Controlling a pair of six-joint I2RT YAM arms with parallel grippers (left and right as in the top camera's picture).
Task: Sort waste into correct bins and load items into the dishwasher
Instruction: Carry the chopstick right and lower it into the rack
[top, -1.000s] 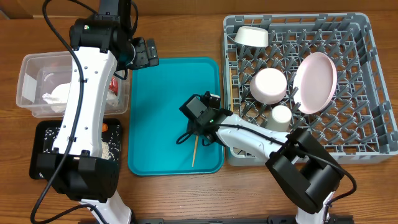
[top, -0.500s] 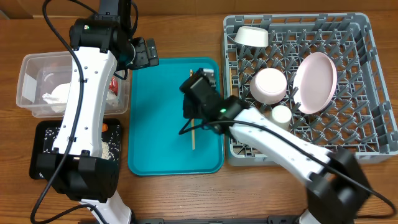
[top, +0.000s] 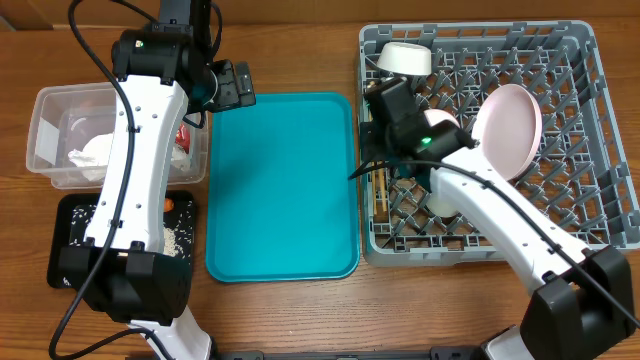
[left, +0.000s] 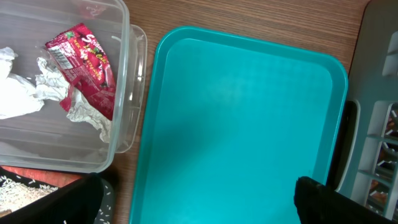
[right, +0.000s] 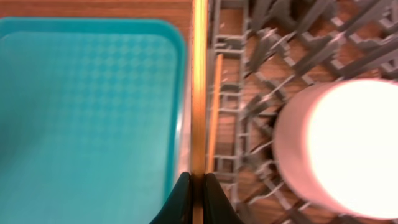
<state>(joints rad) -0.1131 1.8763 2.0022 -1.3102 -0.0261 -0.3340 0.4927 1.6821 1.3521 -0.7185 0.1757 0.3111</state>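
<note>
My right gripper (right: 198, 182) is shut on a thin wooden chopstick (right: 199, 93), held over the left edge of the grey dish rack (top: 600, 130). A second chopstick (right: 212, 112) lies in the rack beside it. In the overhead view the right gripper (top: 384, 158) hangs above a chopstick (top: 380, 195). The rack holds a pale-pink plate (top: 507, 132), two white bowls (top: 405, 58) (top: 432, 135) and a cup (top: 452, 190). My left gripper (left: 196, 211) stands open over the teal tray's left edge. A red wrapper (left: 84, 62) and white tissue (left: 18, 93) lie in the clear tub (top: 50, 130).
The teal tray (top: 280, 190) lies between the tub and the rack with nothing on it. A black tray (top: 70, 240) in front of the tub holds rice grains (top: 175, 238) and a bit of orange carrot (top: 168, 205). The left arm stretches over both bins.
My right gripper has lifted the chopstick off the teal tray and carried it right and back, over the rack's left edge. The left arm has not moved.
</note>
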